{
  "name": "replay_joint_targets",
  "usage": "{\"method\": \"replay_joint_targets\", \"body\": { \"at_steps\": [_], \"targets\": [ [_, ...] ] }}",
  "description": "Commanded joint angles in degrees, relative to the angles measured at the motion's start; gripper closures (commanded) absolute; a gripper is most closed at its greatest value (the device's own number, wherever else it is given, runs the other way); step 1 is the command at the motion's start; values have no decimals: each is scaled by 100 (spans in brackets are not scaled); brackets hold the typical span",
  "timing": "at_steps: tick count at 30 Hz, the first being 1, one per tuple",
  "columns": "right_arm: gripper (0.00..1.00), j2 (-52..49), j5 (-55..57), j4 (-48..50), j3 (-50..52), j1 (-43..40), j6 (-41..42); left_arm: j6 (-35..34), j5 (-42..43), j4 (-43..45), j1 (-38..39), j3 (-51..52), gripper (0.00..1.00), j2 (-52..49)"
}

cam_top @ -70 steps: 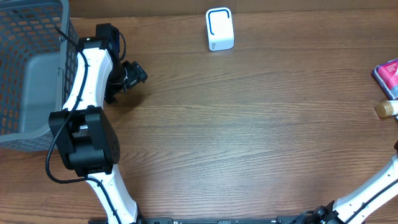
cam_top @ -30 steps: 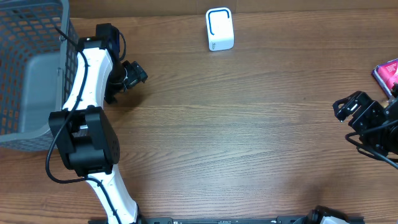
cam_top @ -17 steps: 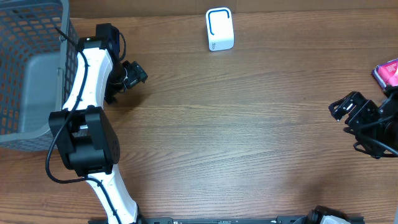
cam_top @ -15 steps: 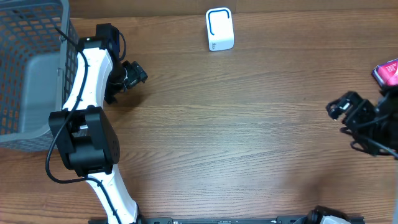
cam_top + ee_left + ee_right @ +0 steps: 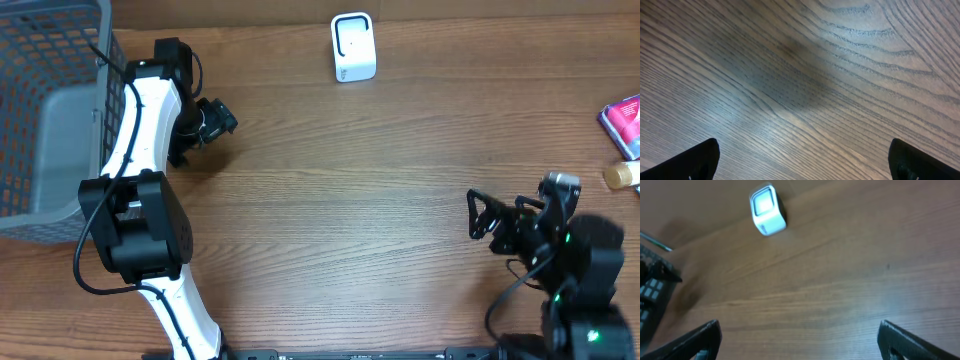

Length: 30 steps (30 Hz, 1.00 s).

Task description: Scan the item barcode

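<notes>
Clearly left fingers point(image 5: 690, 162) and right fingers point(image 5: 690, 340) gape empty; scanner point(image 5: 353, 47), basket point(image 5: 40, 40), pink packet point(image 5: 625, 112) untouched.

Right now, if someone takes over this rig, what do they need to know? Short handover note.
Left hand: open, empty, near the grey basket.
Right hand: open, empty, over the bare table on the right.
Items: pink packet and a tan-capped thing at the right edge, neither held. The white scanner stands at the far edge, centre.
Done: nothing grasped, nothing at the scanner.
Left: pick an item and show its barcode to the scanner.
</notes>
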<state>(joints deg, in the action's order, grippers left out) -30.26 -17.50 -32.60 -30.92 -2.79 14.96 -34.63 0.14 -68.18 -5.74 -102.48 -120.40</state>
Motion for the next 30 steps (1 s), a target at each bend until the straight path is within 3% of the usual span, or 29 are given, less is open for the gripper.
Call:
{"method": "replay_joint_targets", "body": {
  "at_steps": [1,6,14,30],
  "targets": [
    [0,833,-61,636,881,162,-46,-118,-59,-11,-24,-81,0,-24],
    [0,1980,-61,1742,2059,251,-46,-118,-61,-11,-24,-81,0,-24],
    [0,2544,-46,3121,3021,240,-46,-118,-61,-11,-24,-81,0,-24],
    [0,3012,1038,2828,3045,229,-634,-118,-59,-11,-24,-81,0,-24]
  ]
}}
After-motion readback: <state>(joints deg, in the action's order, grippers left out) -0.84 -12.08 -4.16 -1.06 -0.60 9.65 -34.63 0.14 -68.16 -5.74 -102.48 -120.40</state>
